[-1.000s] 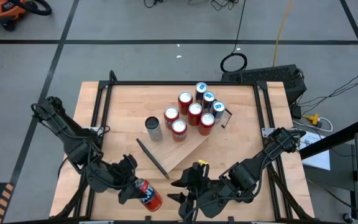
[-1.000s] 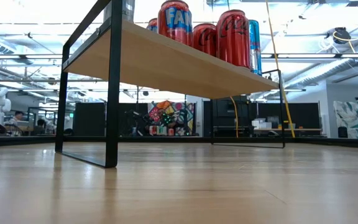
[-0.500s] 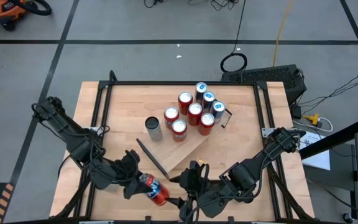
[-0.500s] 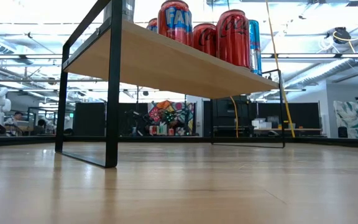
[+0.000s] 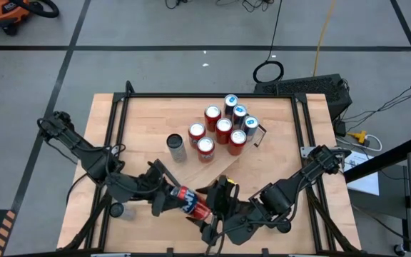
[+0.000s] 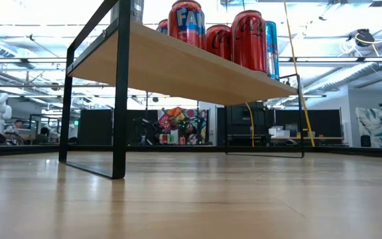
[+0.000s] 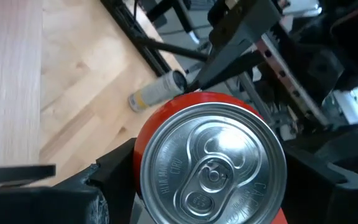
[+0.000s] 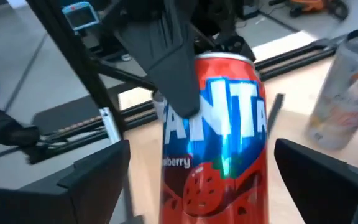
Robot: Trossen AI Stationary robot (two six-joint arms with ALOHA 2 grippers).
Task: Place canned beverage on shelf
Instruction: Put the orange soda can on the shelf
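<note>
A red Fanta can [image 5: 190, 203] hangs above the table's near edge with my left gripper [image 5: 177, 196] shut on it. Its silver top [image 7: 210, 168] faces back toward my left wrist. Its bottom end points at my right gripper [image 5: 214, 211]. That gripper is open, with one finger on either side of the can [image 8: 219, 155] and a gap to each. The shelf [image 5: 223, 165] stands mid-table on black brackets. It bears several red and blue cans [image 5: 223, 126] and one silver can [image 5: 176, 148]. The low view shows the shelf board [image 6: 178, 70] from below. My left gripper pinches the can's side wall near its top end [image 7: 143, 163] between its two fingers. The fingers [image 8: 174, 78] lie along the can, coming from the table's left. The can is lifted clear of the table and is tilted, its bottom end slanting down toward my right gripper.
A small grey cylinder [image 5: 116, 210] lies on the table at the near left, also seen as a pale tube [image 7: 157, 93]. The table's black frame rails [image 5: 113, 135] run along both sides. Bare wood lies right of the shelf [image 5: 277, 160].
My left gripper has carried the can up and toward the table's right, to my right gripper, and has swung the can's bottom end round to it. My right gripper has stayed in place, rolled, and opened wider, so that its fingers now stand around the can.
</note>
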